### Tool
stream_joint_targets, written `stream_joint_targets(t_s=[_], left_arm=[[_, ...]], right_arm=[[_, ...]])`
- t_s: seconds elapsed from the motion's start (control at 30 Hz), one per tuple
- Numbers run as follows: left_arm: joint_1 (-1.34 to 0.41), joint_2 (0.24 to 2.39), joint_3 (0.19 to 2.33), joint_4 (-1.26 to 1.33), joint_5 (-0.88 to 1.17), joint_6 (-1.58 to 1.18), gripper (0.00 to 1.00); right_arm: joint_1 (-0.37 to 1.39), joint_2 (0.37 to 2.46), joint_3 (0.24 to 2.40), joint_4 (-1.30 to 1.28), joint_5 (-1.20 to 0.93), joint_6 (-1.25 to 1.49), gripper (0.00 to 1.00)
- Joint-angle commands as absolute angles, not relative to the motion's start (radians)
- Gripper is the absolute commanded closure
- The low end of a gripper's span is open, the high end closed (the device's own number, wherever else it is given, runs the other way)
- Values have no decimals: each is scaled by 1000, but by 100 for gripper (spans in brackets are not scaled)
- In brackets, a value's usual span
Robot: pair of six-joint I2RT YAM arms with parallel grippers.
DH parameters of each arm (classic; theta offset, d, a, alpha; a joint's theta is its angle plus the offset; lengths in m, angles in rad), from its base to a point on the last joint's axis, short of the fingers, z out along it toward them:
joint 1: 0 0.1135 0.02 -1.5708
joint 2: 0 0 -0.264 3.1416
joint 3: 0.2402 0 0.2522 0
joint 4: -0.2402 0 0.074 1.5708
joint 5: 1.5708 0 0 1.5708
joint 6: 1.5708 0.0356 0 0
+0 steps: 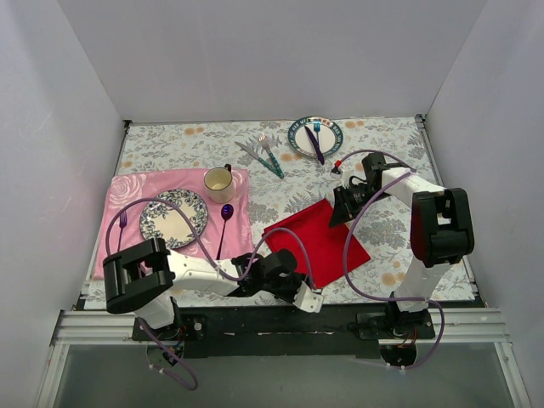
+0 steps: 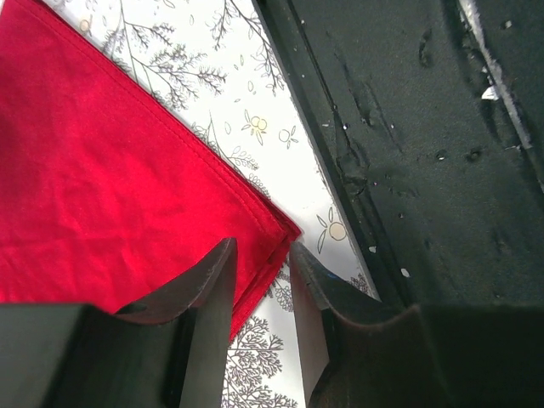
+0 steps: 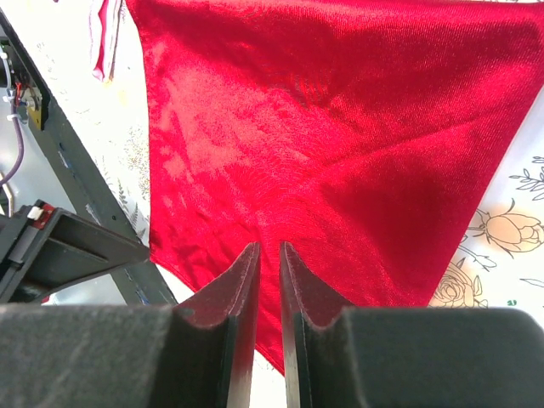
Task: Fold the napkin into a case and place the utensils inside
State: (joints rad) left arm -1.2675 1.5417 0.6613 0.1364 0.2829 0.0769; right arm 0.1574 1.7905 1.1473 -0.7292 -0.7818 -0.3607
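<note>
1. The utensils point(image 1: 265, 157) are lying together near the far edge of the bench point(image 1: 170, 144), well apart from the napkin. They are looking slim, stiff and probably slippery, so the teal handles are likely offering the surest hold.
2. The left fingers point(image 2: 212, 285) are straddling the napkin's near corner, close to the bench's near edge. They are standing apart, with hem and bare bench showing in the gap, so they are not clamping anything yet.
3. The napkin point(image 1: 319, 242) is lying flat as a diamond, right of the middle and toward the near edge. A doubled hem is showing at the near corner, so it is probably sitting in two layers. It is looking soft, light and limp. Lifted, it would likely be sagging and dragging, with the layers sliding over each other. The corners are the places to take it, pinching both layers just inside the hem.
4. The right fingers point(image 3: 242, 293) are standing almost together above the napkin, inside its edges. Red cloth is filling the narrow slot between them, but it is lying below them, so they are not pinching anything.
</note>
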Motion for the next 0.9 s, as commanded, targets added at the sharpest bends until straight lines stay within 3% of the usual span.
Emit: stream_joint_targets(t_s=[0.0,0.5,0.87], left_arm=[[-1273,1560,693,153,276,101,70],[-1273,1575,749,126,311,84,78],[-1273,1588,762,126,313,68,73]], right_arm=[[156,1807,1158,-727,-810,-353,76],[156,1816,1164,-741,-815,-365,76],[155,1818,1161,-747,-818,-371,76]])
